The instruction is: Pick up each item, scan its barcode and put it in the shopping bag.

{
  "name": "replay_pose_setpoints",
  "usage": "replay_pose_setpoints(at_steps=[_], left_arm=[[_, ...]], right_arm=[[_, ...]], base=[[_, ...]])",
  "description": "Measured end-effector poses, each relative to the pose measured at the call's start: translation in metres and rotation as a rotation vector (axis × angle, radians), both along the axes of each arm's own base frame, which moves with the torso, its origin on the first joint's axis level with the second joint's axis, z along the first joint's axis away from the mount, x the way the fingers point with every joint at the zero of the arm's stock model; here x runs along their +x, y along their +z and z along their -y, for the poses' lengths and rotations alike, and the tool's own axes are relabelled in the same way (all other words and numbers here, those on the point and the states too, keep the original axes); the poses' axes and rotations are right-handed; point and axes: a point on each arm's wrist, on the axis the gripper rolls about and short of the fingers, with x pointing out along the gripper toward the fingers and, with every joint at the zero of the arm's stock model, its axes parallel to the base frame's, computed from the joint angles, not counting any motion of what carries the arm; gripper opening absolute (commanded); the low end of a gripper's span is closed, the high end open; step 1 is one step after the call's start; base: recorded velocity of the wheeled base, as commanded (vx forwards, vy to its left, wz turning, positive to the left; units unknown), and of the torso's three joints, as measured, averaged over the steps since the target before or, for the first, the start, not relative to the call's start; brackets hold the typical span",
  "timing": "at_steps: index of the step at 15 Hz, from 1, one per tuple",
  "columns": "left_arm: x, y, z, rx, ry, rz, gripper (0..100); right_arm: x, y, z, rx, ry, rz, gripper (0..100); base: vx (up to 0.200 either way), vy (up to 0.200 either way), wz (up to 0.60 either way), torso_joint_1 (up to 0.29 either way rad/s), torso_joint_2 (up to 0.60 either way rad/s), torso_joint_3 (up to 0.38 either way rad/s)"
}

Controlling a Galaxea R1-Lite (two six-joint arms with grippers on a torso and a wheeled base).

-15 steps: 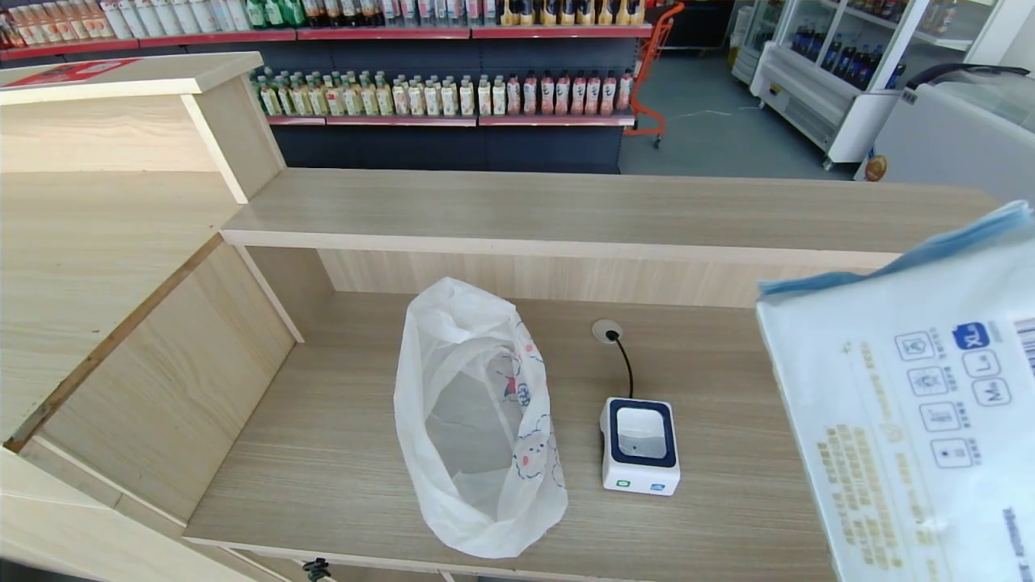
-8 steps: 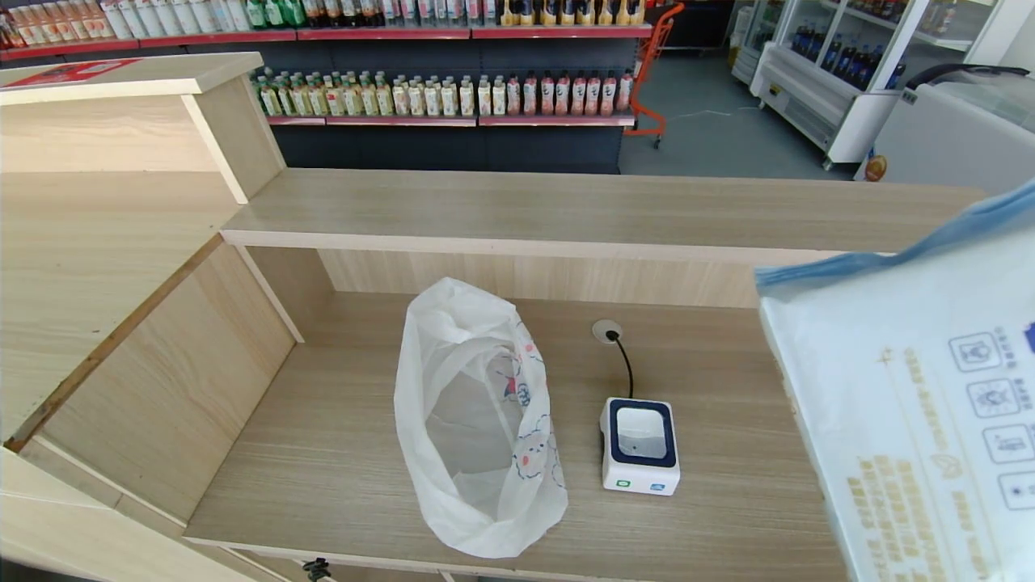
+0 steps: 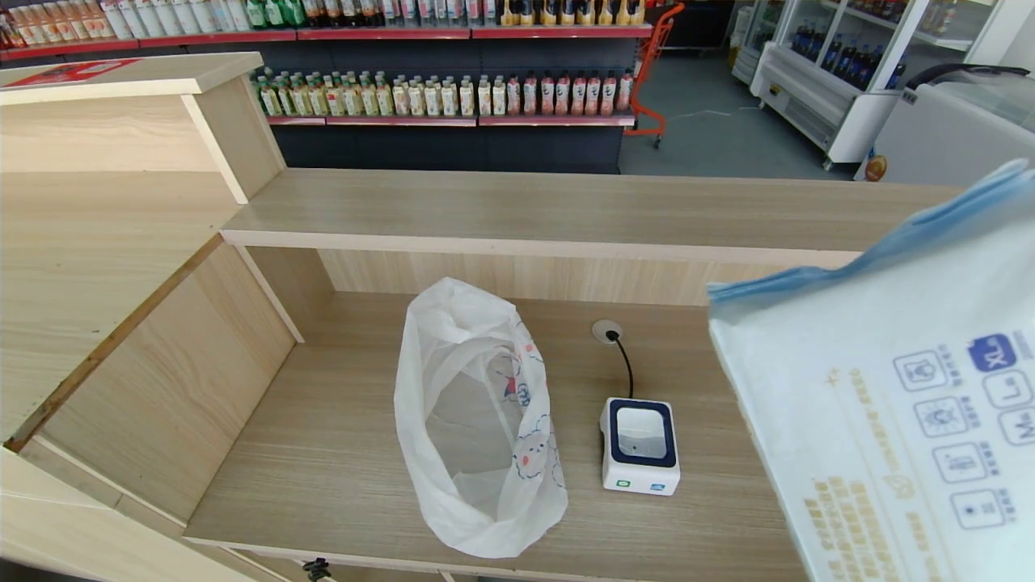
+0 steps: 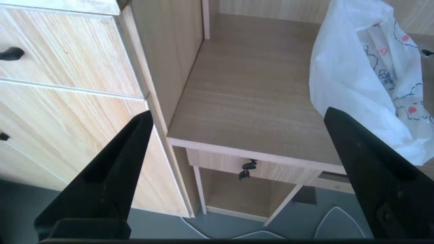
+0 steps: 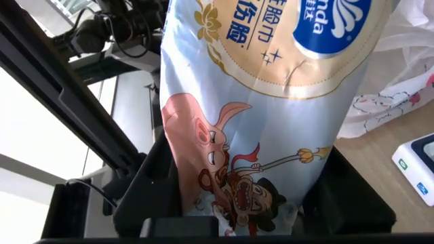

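Observation:
A white shopping bag (image 3: 477, 420) with cartoon prints stands open on the lower counter (image 3: 323, 453). Just to its right sits a white and navy barcode scanner (image 3: 639, 444), window facing up. A large soft pale-blue package (image 3: 889, 388) of tissue fills the right of the head view, raised above the counter and right of the scanner. My right gripper (image 5: 251, 190) is shut on this package (image 5: 271, 102), one finger on each side, with the bag (image 5: 400, 81) and scanner (image 5: 417, 166) below. My left gripper (image 4: 239, 115) hangs open and empty off the counter's front left corner, near the bag (image 4: 366, 68).
The scanner's black cable runs back to a grommet (image 3: 606, 330). A raised ledge (image 3: 566, 210) walls the back of the counter and a wooden side panel (image 3: 162, 388) closes its left. A drawer with a key (image 4: 245, 169) sits under the front edge.
The package in my right gripper has shifted left, closer to above the scanner. The bag, scanner and left gripper have not moved.

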Motion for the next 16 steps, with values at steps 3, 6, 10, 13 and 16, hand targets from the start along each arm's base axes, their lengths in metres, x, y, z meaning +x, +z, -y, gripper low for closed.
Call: replay_pose_setpoints(at_steps=[3,6,10,13,16], left_arm=[[0.0,0.0,0.0,0.0,0.0,0.0,100],[0.0,0.0,0.0,0.0,0.0,0.0,100],[0.0,0.0,0.0,0.0,0.0,0.0,100],[0.0,0.0,0.0,0.0,0.0,0.0,100],[0.0,0.0,0.0,0.0,0.0,0.0,100]], right_arm=[[0.0,-0.001,-0.001,-0.003,0.01,-0.005,0],[-0.001,-0.001,-0.001,-0.002,0.014,-0.002,0],[0.005,0.011,0.003,-0.025,-0.164,0.038,0],[0.017,0.017,0.012,-0.125,-0.59,-0.006,0],[0.025,0.018,0.024,-0.271,-0.951,-0.153,0]], base=[[0.0,0.0,0.0,0.0,0.0,0.0],[0.0,0.0,0.0,0.0,0.0,0.0],[0.0,0.0,0.0,0.0,0.0,0.0],[0.0,0.0,0.0,0.0,0.0,0.0],[0.0,0.0,0.0,0.0,0.0,0.0]])
